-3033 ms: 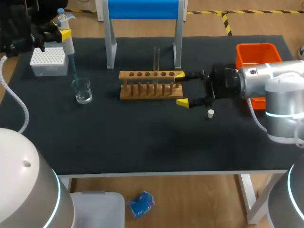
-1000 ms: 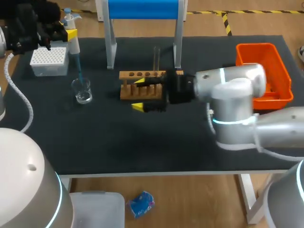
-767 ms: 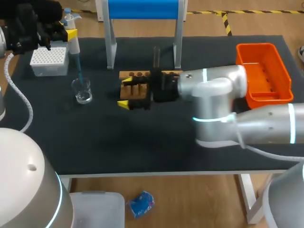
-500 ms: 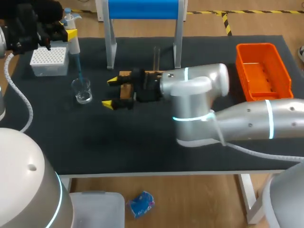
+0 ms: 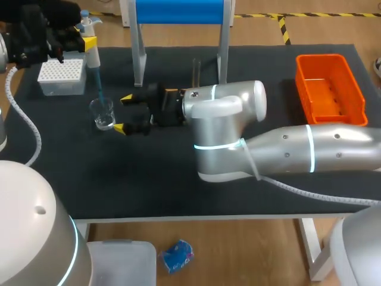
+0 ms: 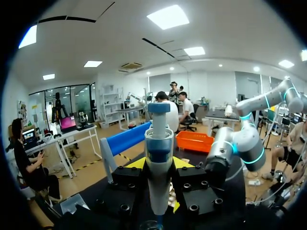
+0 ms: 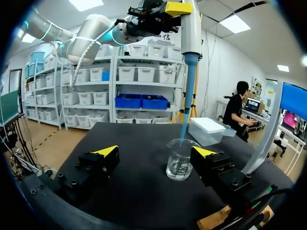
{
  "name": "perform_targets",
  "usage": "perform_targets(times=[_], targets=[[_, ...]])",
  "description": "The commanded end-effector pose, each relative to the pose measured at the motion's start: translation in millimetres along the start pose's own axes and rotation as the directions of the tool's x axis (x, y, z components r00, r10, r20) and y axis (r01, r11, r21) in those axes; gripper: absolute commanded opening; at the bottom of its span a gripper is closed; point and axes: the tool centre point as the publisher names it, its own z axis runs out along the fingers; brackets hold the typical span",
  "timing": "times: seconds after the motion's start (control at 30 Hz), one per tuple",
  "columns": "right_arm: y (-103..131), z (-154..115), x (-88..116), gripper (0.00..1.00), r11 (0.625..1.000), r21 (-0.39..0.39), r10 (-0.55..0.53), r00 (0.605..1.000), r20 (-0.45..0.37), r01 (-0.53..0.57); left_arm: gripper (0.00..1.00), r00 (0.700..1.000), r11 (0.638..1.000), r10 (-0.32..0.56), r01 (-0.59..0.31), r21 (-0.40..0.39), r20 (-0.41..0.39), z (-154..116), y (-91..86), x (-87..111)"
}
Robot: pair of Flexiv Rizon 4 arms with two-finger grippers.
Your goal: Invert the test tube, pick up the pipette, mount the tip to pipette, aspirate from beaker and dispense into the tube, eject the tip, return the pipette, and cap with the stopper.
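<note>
Your left fingers (image 5: pixel 82 43) grip the pipette (image 6: pixel 158 158), tip (image 7: pixel 187 96) in the beaker (image 7: pixel 180 163) of clear liquid; right fingers (image 7: pixel 106 151) gape wide just short of it.

No legible text, number or sign found on pipette (image 5: pixel 89 47), tip box (image 5: pixel 61 75), beaker (image 5: pixel 103 114) or orange bin (image 5: pixel 322 58). Pipette body showed plain blue bands; any markings too small to read.
</note>
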Motion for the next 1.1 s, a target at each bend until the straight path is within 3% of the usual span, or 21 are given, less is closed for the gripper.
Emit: perform_targets(times=[0.03,0.57,1.1], targets=[[-1.6,-0.2,0.6,1.0,1.0,0.002,-0.004,1.0,0.011,0.004,0.0,1.0,1.0,0.002,-0.002,0.004,0.003,0.7,0.7,0.3],[-11.6,-28.8,-6.6,1.0,1.0,0.018,-0.003,0.999,0.037,0.002,0.0,1.0,1.0,0.002,-0.002,0.004,0.003,0.7,0.7,0.3],[-15.8,-34.6,-12.3,1.0,1.0,0.017,-0.014,1.0,0.019,0.014,0.0,1.0,1.0,0.002,-0.002,0.004,0.003,0.7,0.7,0.3]])
